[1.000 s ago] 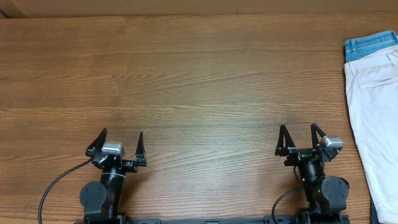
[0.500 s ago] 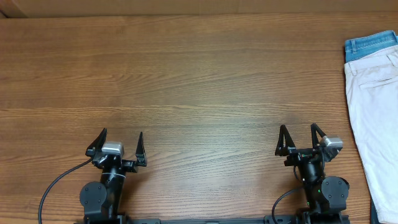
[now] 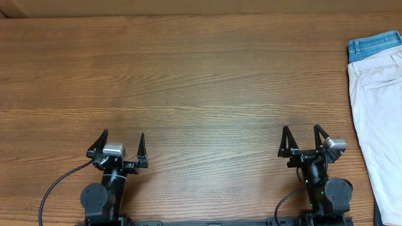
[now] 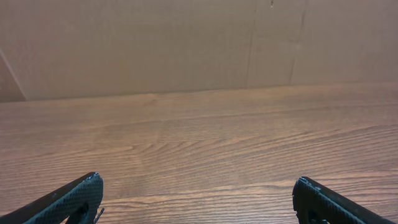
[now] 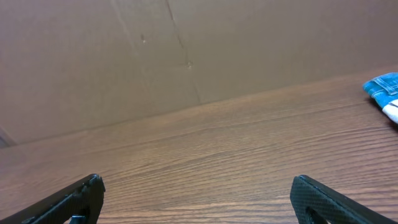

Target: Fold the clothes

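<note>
Light beige shorts (image 3: pixel 380 119) lie at the far right edge of the wooden table, running from the back toward the front, partly cut off by the frame. A sliver of them shows at the right edge of the right wrist view (image 5: pixel 392 112). My left gripper (image 3: pixel 121 142) is open and empty near the front left, far from the shorts; its view shows only bare wood between the fingers (image 4: pixel 198 186). My right gripper (image 3: pixel 303 136) is open and empty near the front right, left of the shorts, with bare wood between its fingers (image 5: pixel 198 186).
A blue denim garment (image 3: pixel 374 46) lies under the top of the shorts at the back right, also seen in the right wrist view (image 5: pixel 382 86). A brown cardboard wall (image 4: pixel 186 43) stands along the table's far edge.
</note>
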Tool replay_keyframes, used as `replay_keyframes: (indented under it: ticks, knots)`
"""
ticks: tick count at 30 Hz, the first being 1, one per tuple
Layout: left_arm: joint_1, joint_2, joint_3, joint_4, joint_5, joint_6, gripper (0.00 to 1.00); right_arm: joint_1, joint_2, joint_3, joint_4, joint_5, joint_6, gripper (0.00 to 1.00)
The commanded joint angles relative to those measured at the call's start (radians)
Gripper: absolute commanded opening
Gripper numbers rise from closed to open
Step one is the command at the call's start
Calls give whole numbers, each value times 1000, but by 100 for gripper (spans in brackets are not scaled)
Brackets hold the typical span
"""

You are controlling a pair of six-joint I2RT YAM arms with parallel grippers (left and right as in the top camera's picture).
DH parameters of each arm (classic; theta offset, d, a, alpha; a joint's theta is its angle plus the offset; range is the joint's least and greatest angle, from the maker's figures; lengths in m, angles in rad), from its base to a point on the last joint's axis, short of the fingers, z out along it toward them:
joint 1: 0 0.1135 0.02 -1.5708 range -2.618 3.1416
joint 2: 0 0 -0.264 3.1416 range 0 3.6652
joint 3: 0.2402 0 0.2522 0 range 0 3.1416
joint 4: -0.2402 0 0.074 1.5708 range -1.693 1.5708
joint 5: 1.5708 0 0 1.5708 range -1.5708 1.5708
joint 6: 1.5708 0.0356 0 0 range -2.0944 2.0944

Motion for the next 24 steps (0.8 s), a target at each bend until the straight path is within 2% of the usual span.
replay_keyframes:
  ticks: [1, 10, 12, 15, 18, 22, 24]
  knots:
    - [-6, -10, -4, 0, 9, 19, 100, 6, -12, -11, 3, 11, -3, 100]
    - [-6, -10, -4, 0, 9, 19, 100, 6, -12, -11, 4, 11, -3, 100]
    - [-6, -10, -4, 0, 9, 19, 100, 6, -12, -11, 48, 5, 2, 100]
    - [-6, -10, -4, 0, 9, 19, 100, 6, -12, -11, 129, -149, 137, 100]
    - [-6, -10, -4, 0, 9, 19, 100, 6, -12, -11, 99, -394, 334, 100]
    - [-6, -10, -4, 0, 9, 19, 100, 6, -12, -11, 124, -412, 378, 100]
    - [-6, -10, -4, 0, 9, 19, 100, 6, -12, -11, 190, -412, 409, 100]
